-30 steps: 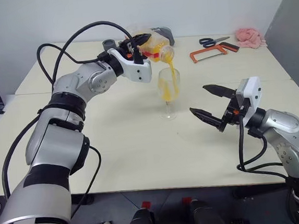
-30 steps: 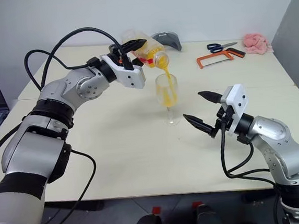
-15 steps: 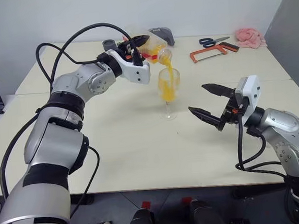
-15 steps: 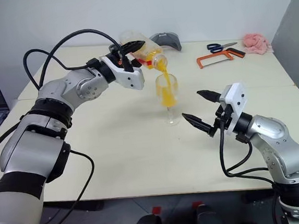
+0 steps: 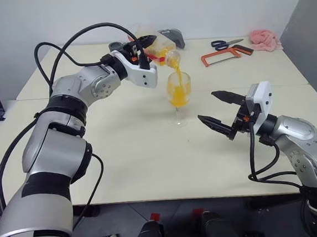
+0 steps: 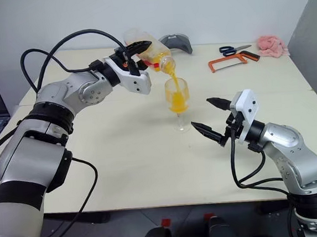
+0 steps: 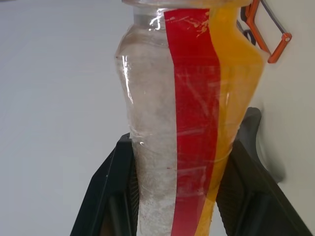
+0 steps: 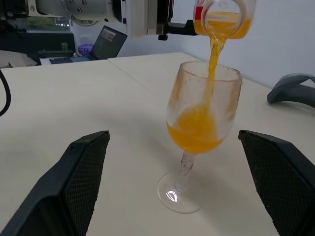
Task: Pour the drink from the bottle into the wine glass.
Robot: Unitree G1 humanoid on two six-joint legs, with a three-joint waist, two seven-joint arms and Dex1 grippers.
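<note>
The bottle (image 5: 161, 50) hangs tipped just above the wine glass (image 5: 179, 97) near the table's (image 5: 123, 155) middle, its long axis sloping down to the right, mouth lowest, the drink (image 8: 212, 54) streaming into the bowl. Thin, light plastic probably flexes, so a firm mid-body hold suits it; the left gripper (image 6: 135, 48) is clamped there. The stemmed glass looks fragile and tippy. To the right, the right gripper (image 5: 219, 112) waits, jaws spread wide, empty.

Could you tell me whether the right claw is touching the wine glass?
Apart: the right wrist view shows the right claw open, table visible between each finger and the wine glass.
</note>
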